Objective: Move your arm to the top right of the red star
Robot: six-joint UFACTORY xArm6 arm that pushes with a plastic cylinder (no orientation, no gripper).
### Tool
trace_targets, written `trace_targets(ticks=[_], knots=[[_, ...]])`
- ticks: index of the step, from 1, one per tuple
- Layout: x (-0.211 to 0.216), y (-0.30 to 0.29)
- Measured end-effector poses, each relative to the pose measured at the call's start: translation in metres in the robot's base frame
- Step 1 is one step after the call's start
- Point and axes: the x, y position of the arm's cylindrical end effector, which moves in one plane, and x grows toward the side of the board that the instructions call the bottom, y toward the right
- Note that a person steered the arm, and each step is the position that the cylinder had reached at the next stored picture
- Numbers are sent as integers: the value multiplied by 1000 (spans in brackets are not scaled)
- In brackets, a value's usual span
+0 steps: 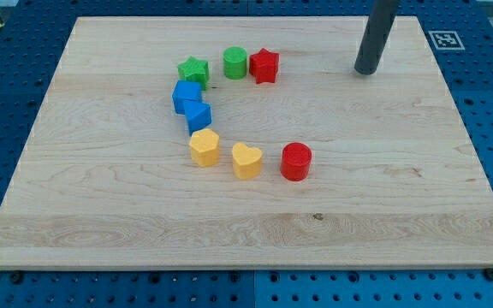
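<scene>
The red star (264, 65) sits near the top middle of the wooden board (101, 214), touching a green cylinder (235, 62) on its left. My tip (365, 72) rests on the board well to the right of the red star, at about the same height in the view, with bare wood between them. The dark rod rises from the tip out of the view's top.
A green star (193, 71) lies left of the green cylinder. Two blue blocks (187, 96) (198, 115) sit below it. A yellow hexagon (204, 147), a yellow heart (246, 160) and a red cylinder (296, 162) form a row lower down. A marker tag (445, 39) lies at the top right.
</scene>
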Motion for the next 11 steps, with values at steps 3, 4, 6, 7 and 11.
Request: trace_targets(ticks=[3,4,6,7,11], knots=[[0,6],[0,11],[0,19],[0,19],[-18,16]])
